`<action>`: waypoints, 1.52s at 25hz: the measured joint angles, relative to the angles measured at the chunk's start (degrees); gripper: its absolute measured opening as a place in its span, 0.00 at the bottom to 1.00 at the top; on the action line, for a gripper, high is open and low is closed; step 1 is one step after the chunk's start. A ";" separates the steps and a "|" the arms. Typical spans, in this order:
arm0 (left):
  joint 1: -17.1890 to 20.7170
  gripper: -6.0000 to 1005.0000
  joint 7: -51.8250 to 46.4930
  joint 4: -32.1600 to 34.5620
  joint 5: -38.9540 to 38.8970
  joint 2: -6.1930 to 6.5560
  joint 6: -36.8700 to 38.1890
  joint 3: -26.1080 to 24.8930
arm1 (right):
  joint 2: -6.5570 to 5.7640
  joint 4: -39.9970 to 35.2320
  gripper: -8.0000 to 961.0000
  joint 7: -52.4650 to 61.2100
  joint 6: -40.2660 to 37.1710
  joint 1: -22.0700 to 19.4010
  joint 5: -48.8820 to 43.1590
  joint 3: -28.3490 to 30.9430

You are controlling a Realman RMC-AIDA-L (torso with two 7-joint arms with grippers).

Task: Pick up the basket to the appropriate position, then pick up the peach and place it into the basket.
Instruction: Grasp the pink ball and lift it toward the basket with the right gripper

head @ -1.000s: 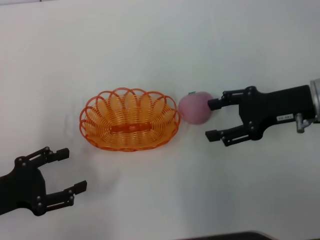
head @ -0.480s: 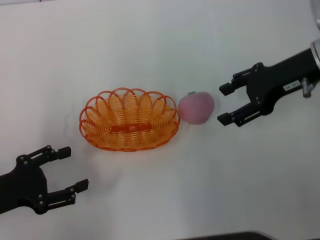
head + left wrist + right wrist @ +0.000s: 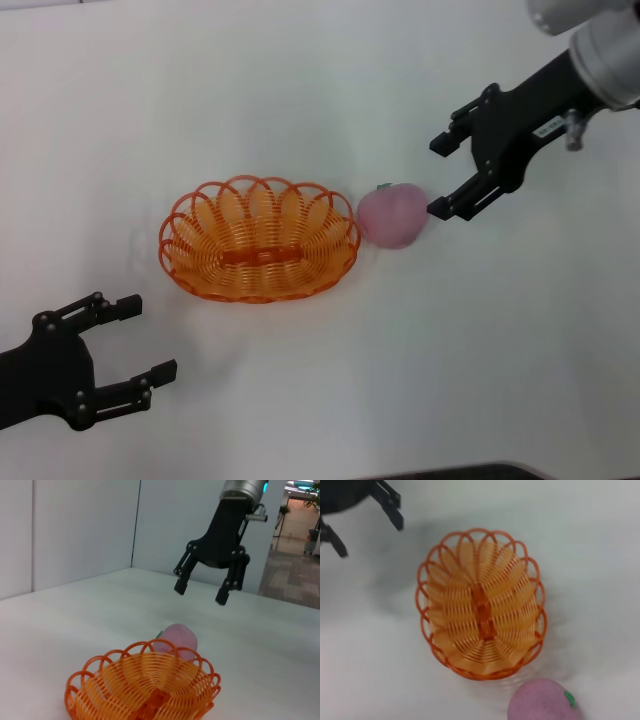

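Right gripper (image 3: 441,176) is hanging raised above the table at the far right, fingers spread apart, arm reaching in from the upper right corner; left gripper (image 3: 140,338) is sitting low at the near left, fingers likewise apart.

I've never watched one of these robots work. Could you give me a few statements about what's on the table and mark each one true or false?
1. The peach lies inside the orange wire basket. False: it sits on the table beside the basket's rim.
2. The basket holds nothing. True.
3. The right claw is clamped on the peach. False: it is open and raised above the table near the peach, as the left wrist view shows.
4. The left claw is open and away from the basket. True.
5. The peach has a small green stem tip. True.
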 joint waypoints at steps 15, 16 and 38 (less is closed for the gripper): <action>-0.14 0.83 -0.05 0.01 0.01 0.00 -0.15 0.00 | -0.02 9.55 0.88 4.00 17.07 0.40 2.10 -17.86; -0.14 0.83 -0.07 0.01 0.01 0.00 -0.05 0.00 | -0.07 10.13 0.88 4.04 17.89 0.40 2.49 -18.48; -0.14 0.83 -0.38 0.28 0.07 0.00 0.27 0.00 | -0.38 12.69 0.70 4.48 21.46 -0.19 7.41 -21.15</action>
